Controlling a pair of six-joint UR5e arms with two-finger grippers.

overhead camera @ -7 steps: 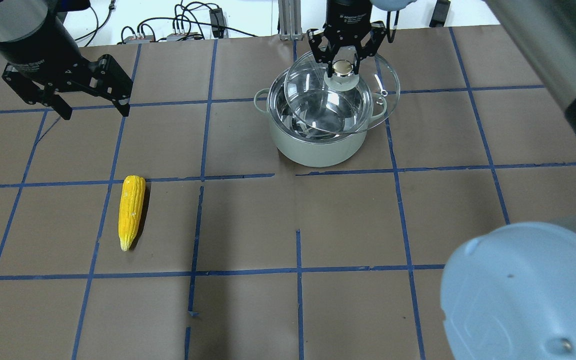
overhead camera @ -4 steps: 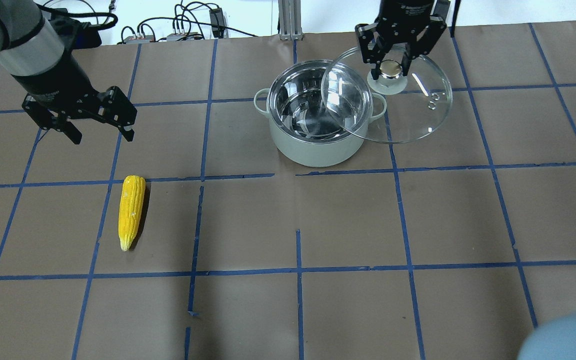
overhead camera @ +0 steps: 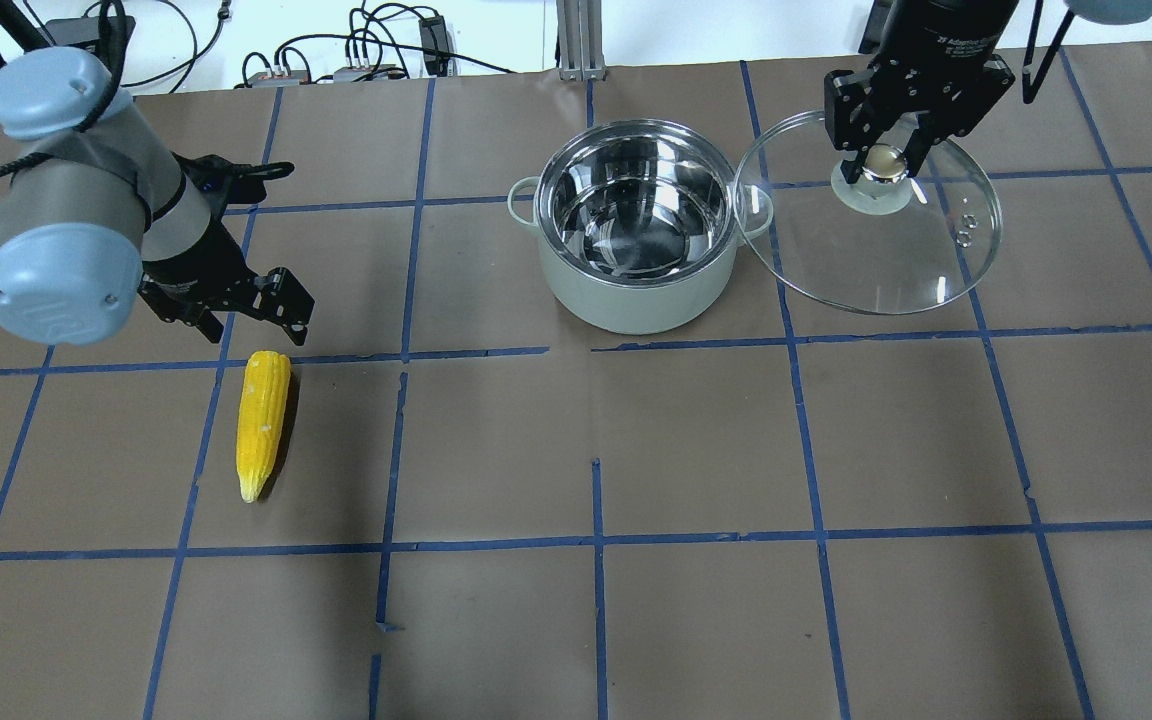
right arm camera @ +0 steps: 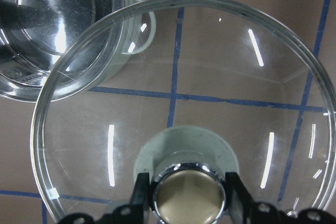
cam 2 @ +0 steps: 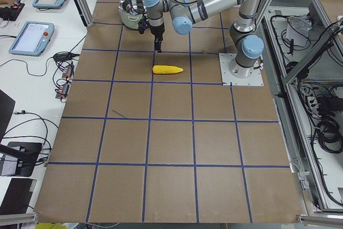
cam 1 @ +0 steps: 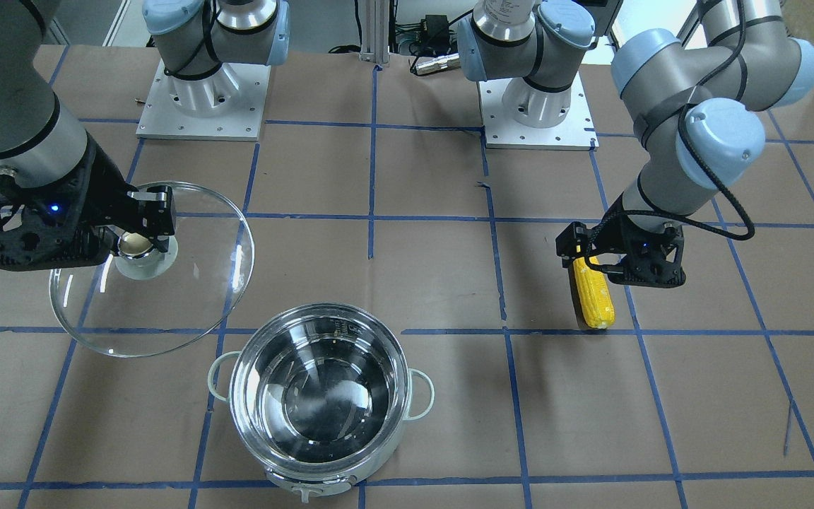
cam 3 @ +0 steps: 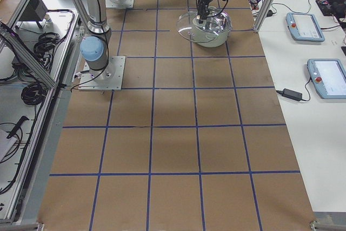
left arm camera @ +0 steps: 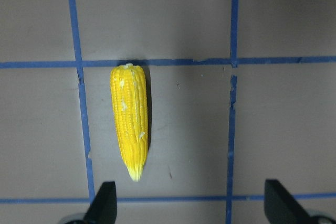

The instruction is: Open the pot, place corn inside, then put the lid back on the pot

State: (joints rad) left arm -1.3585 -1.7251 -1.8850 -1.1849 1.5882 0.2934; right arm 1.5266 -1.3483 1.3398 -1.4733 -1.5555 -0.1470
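Right fingers (right arm camera: pixel 234 195) are clamped on the knob of the lid (overhead camera: pixel 871 250), which I hold raised beside the open pot (overhead camera: pixel 636 290). Left fingers (left arm camera: pixel 105 203) stand wide, empty, hovering near the blunt end of the corn (overhead camera: pixel 263 425). The corn lies flat on the desk (overhead camera: pixel 696 440), well apart from the pot.

Step in hand, as I judge it: grasp the corn. I recommend centring over its thick middle, spanning its width and closing gently, since the taper may slip.

The desk is brown paper gridded with blue tape. Cables (overhead camera: pixel 376 45) lie along its far edge, and tablets (cam 2: pixel 32 36) sit on a side bench.
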